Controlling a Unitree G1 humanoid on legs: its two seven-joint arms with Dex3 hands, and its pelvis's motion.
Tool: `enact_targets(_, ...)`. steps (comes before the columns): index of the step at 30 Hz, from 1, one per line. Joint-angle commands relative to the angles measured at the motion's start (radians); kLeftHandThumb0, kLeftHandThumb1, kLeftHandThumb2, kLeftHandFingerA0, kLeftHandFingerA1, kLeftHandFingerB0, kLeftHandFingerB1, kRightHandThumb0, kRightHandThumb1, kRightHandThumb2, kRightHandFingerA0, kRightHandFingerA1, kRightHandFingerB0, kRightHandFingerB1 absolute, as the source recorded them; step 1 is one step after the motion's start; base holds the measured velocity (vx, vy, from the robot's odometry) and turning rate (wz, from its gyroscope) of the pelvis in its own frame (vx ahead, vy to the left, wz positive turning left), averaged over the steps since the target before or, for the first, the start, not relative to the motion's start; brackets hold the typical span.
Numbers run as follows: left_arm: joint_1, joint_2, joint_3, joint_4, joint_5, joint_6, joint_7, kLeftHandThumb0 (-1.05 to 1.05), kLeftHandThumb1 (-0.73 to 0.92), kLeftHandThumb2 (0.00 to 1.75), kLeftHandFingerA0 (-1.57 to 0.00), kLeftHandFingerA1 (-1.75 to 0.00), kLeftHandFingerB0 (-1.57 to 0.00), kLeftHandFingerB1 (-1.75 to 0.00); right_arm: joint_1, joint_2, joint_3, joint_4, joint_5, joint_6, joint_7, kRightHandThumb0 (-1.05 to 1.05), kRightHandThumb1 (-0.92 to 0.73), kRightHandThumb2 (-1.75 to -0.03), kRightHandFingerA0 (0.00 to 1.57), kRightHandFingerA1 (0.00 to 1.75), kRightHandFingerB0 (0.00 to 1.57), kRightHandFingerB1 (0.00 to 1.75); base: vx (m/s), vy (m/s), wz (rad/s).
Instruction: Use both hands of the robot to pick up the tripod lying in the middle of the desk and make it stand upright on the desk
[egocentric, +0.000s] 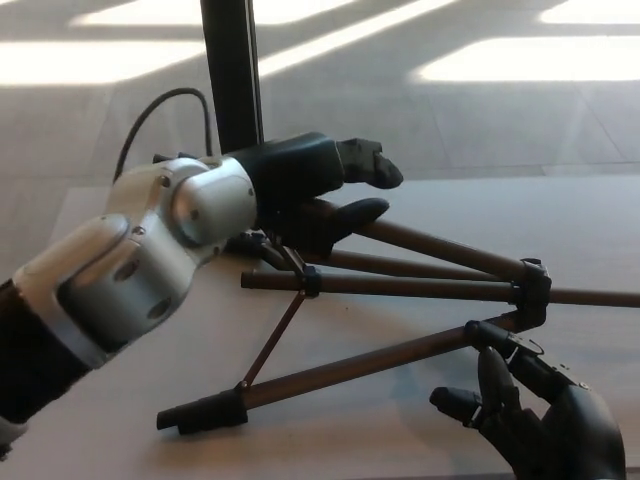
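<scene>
Bronze tripod (400, 285) lies mid desk (120, 420), legs spread toward left edge. Left hand (320, 190) over far leg, fingers loose, nothing grasped yet. Right hand (530, 420) released, near front edge under hub. Advice: clasp far leg fully, right supports hub, lift together.
</scene>
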Motion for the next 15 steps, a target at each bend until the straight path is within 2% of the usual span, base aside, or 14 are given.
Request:
enact_targets(1, -0.266, -0.111, -0.422, 0.293, 0.687, -0.183, 0.076, -0.86, 0.49, 1.00, 0.00, -0.30, 0.00, -0.28, 0.158, 0.065, 0.064, -0.046, 0.012, -0.031, -0.012, -0.62, -0.69, -0.59, 0.70, 1.00, 0.64, 0.66, 0.00, 0.000, 0.00)
enact_targets(2, -0.269, -0.109, -0.432, 0.303, 0.697, -0.186, 0.082, -0.95, 0.55, 1.02, -0.03, -0.21, -0.09, -0.20, 0.161, 0.068, 0.066, -0.048, 0.013, -0.030, -0.015, -0.63, -0.69, -0.62, 0.69, 1.00, 0.62, 0.66, 0.00, 0.000, 0.00)
enact_targets(3, -0.286, -0.113, -0.454, 0.321, 0.710, -0.179, 0.063, -1.02, 0.60, 1.03, 0.00, -0.14, -0.11, -0.06, 0.162, 0.067, 0.064, -0.050, 0.017, -0.018, -0.018, -0.62, -0.68, -0.60, 0.67, 1.00, 0.61, 0.66, 0.00, 0.000, 0.00)
enact_targets(4, -0.296, -0.114, -0.471, 0.333, 0.720, -0.177, 0.056, -1.05, 0.62, 1.04, 0.00, -0.13, -0.08, 0.00, 0.168, 0.057, 0.069, -0.049, 0.015, -0.024, -0.008, -0.62, -0.69, -0.60, 0.67, 1.01, 0.60, 0.65, 0.00, 0.000, 0.00)
enact_targets(5, -0.296, -0.114, -0.478, 0.348, 0.731, -0.182, 0.085, -0.99, 0.58, 1.02, 0.00, -0.17, -0.11, -0.11, 0.170, 0.050, 0.076, -0.041, 0.008, -0.042, 0.004, -0.62, -0.69, -0.60, 0.67, 1.02, 0.59, 0.65, 0.00, 0.000, 0.00)
enact_targets(9, -0.314, -0.114, -0.505, 0.380, 0.752, -0.179, 0.125, -0.99, 0.59, 1.03, 0.00, -0.19, -0.10, -0.14, 0.172, 0.055, 0.071, -0.035, 0.033, -0.034, 0.013, -0.63, -0.68, -0.60, 0.65, 1.00, 0.58, 0.63, 0.00, 0.000, 0.00)
enact_targets(10, -0.332, -0.115, -0.529, 0.417, 0.788, -0.178, 0.168, -1.03, 0.61, 1.05, 0.00, -0.16, -0.11, -0.08, 0.178, 0.070, 0.079, -0.040, 0.036, -0.012, -0.009, -0.63, -0.55, -0.98, 0.71, 0.92, 0.60, 0.69, 0.00, 0.000, 0.00)
enact_targets(11, -0.340, -0.115, -0.540, 0.429, 0.801, -0.178, 0.178, -1.03, 0.61, 1.05, 0.00, -0.16, -0.11, -0.08, 0.179, 0.078, 0.079, -0.042, 0.040, 0.004, -0.022, -0.63, -0.55, -0.98, 0.71, 0.92, 0.60, 0.69, 0.00, 0.000, 0.00)
enact_targets(12, -0.353, -0.107, -0.550, 0.447, 0.813, -0.193, 0.196, -1.00, 0.55, 1.03, 0.00, -0.16, -0.06, 0.00, 0.187, 0.065, 0.099, -0.040, 0.032, 0.008, -0.011, -0.62, -0.69, -0.60, 0.65, 1.00, 0.61, 0.64, 0.00, 0.000, 0.00)
enact_targets(14, -0.358, -0.100, -0.565, 0.469, 0.827, -0.192, 0.229, -0.96, 0.53, 0.98, 0.00, -0.15, -0.08, 0.00, 0.206, 0.049, 0.135, -0.033, 0.007, -0.012, -0.002, -0.62, -0.71, -0.62, 0.62, 0.96, 0.58, 0.64, 0.00, 0.000, 0.00)
enact_targets(15, -0.363, -0.101, -0.577, 0.489, 0.838, -0.193, 0.255, -0.92, 0.50, 0.95, 0.00, -0.19, -0.08, -0.07, 0.212, 0.049, 0.142, -0.030, 0.003, -0.019, -0.003, -0.62, -0.71, -0.61, 0.62, 0.95, 0.60, 0.64, 0.00, 0.000, 0.00)
